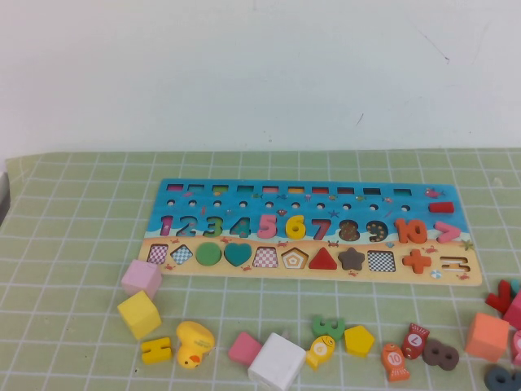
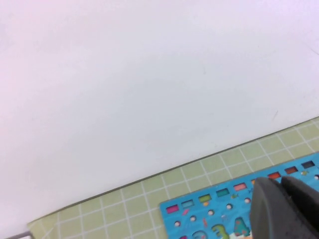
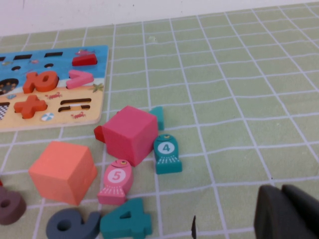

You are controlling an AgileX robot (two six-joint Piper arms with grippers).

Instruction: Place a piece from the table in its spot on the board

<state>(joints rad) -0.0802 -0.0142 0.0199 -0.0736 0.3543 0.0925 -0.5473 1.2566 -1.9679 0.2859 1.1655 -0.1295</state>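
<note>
The blue and tan board (image 1: 415, 189) lies flat mid-table, with pieces 5, 6, 7 and 10 and several shapes seated in it. Loose pieces lie along the front: a yellow pentagon (image 1: 359, 340), a pink square (image 1: 244, 347), a green 3 (image 1: 327, 327) and a brown 8 (image 1: 440, 353). Neither gripper shows in the high view. My left gripper (image 2: 280, 181) is shut and empty, high up, short of the board. My right gripper (image 3: 280, 191) is shut and empty over bare mat, to the right of a teal fish marked 4 (image 3: 166, 153).
Cubes stand among the pieces: pink (image 1: 142, 278), yellow (image 1: 139, 314), white (image 1: 277, 362), orange (image 1: 487, 336) and magenta (image 3: 129, 133). A yellow duck (image 1: 194, 343), numbered fish (image 1: 395, 362), a teal 4 (image 3: 125, 224) and a grey 6 (image 3: 72, 226) lie near the front edge. A white wall stands behind.
</note>
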